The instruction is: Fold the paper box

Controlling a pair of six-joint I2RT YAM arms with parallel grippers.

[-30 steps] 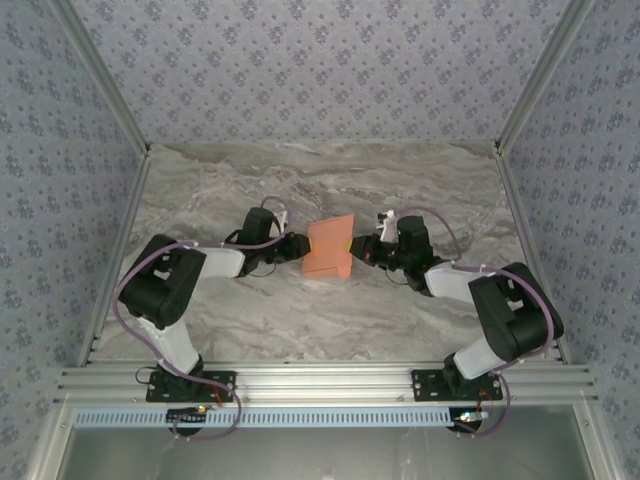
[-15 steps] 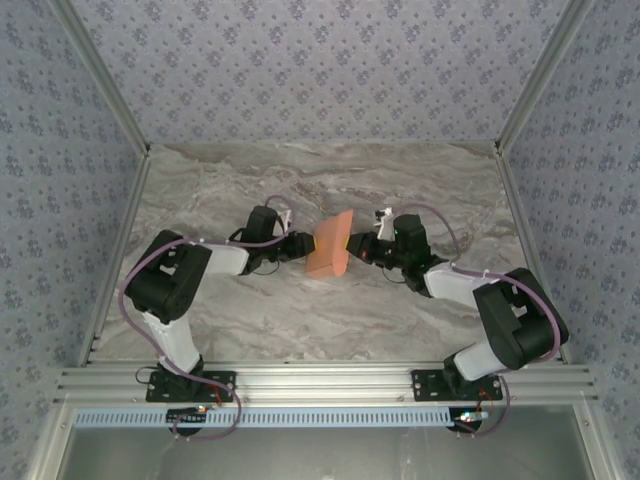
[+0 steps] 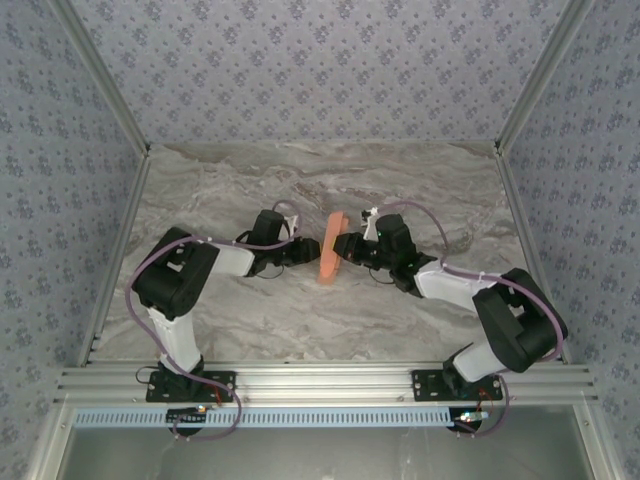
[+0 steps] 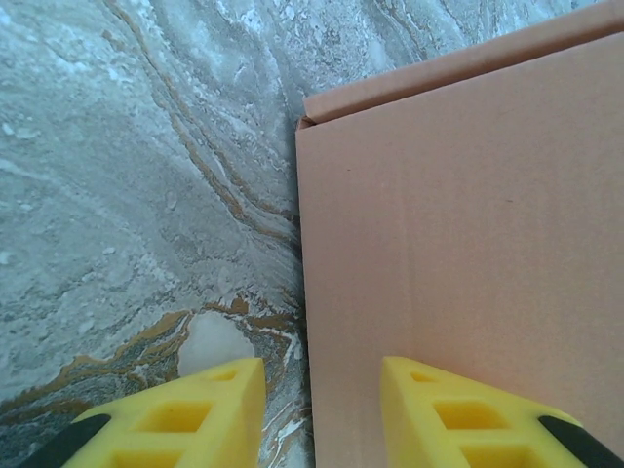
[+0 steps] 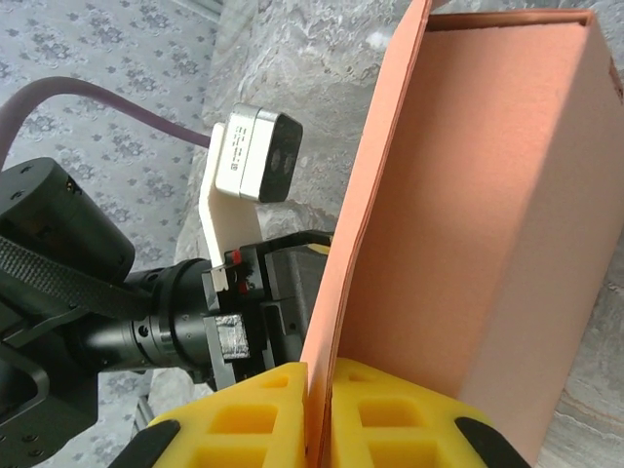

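The paper box [image 3: 330, 259] is salmon-orange card and stands on edge at the middle of the table, thin when seen from above. My right gripper [image 3: 343, 250] is on its right side. In the right wrist view that gripper [image 5: 320, 375] is shut on one thin wall of the paper box [image 5: 487, 214], whose open inside faces the camera. My left gripper [image 3: 308, 250] is close on the box's left side. In the left wrist view it [image 4: 322, 375] stands open, its yellow fingers [image 4: 195, 409] apart, with a flat panel of the paper box [image 4: 458, 214] just beyond them.
The marble table [image 3: 300, 180] is walled by patterned panels at the back and both sides. A metal rail [image 3: 320, 385] runs along the near edge by the arm bases. The left arm's wrist camera [image 5: 255, 154] sits just behind the box wall.
The box has turned from a broad face showing upward to standing edge-on. My right gripper moved left with it. My left gripper's jaws have widened.
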